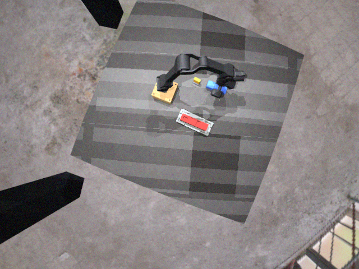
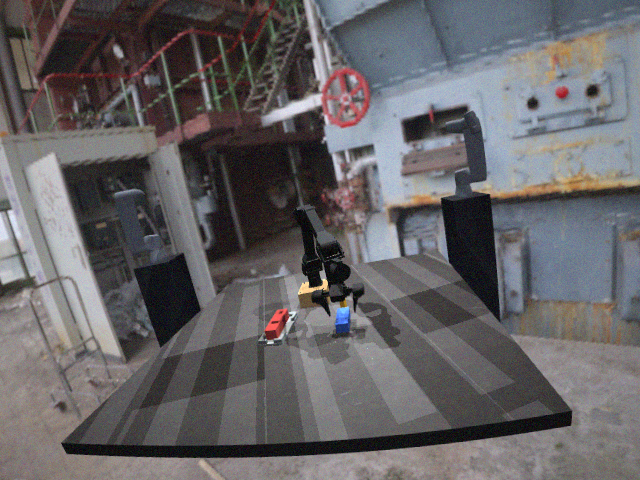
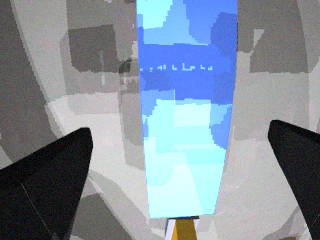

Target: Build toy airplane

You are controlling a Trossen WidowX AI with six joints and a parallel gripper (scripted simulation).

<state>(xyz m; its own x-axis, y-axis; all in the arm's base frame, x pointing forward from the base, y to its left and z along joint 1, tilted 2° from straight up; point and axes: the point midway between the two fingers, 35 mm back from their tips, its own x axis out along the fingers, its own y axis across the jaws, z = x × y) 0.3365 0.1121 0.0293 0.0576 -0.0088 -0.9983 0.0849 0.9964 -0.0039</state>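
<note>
We hover over the blue wing (image 3: 186, 103), our fingers spread wide and empty at its three and nine o'clock.

A big table top (image 2: 392, 382) with grey stripes sits on a rough concrete floor (image 1: 43, 72). Two tall black posts (image 2: 473, 248) stand at its far corners. Behind it is a blue-grey metal wall (image 2: 542, 155) with rusty yellow marks and a red wheel (image 2: 345, 97). Stairs with red and green rails (image 2: 170, 87) go up on the left side.
</note>
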